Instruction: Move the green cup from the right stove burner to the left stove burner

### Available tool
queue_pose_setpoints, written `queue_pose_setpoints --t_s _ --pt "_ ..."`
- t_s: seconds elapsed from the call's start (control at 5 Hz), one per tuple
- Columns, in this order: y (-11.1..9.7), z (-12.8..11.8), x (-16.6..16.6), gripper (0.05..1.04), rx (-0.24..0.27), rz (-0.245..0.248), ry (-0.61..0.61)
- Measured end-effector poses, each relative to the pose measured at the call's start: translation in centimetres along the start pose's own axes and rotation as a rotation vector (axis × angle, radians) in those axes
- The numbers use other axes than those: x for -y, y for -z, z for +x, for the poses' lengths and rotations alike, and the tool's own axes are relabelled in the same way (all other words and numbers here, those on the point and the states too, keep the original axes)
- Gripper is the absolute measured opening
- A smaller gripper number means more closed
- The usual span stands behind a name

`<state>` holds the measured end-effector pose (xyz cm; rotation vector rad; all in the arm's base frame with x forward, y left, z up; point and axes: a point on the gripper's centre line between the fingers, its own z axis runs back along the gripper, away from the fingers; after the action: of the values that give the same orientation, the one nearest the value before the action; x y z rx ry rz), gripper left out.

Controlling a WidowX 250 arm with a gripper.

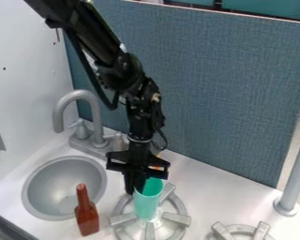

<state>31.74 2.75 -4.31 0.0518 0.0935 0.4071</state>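
Gripper, black [136, 187]: hung down at lower centre of frame, placed at left side of cup's mouth, touching or nearly so. Opening: cannot be told; hold on cup likewise not confirmed. Cup, teal [146, 201]: seen below gripper and slightly right, mouth up, long axis near upright, top leaned a little right in frame; located over middle of grey burner [150, 231], base contact uncertain. Bottle, brown-red [86, 220]: stood upright, left of burner, beside sink [31, 194]. Faucet, grey [93, 108]: mounted behind sink. Second burner [261, 231]: cut off by bottom edge, right of centre.
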Motion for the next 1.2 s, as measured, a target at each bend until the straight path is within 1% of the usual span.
queue_pose_setpoints --t_s 0.2,0.4,0.6,0.8,1.0,1.2 --pt "0.02 0.38 0.22 0.091 0.004 -0.076 -0.006" --pt "0.10 0.23 0.52 0.091 0.002 -0.104 -0.024" --pt "0.10 0.14 0.54 0.091 -0.008 -0.103 -0.047" --pt "0.76 -0.36 0.31 0.091 -0.054 -0.057 -0.072" --pt "0.45 -0.48 0.49 0.091 -0.060 -0.024 -0.069" --pt "0.48 -0.49 0.52 0.124 -0.059 -0.027 -0.060"
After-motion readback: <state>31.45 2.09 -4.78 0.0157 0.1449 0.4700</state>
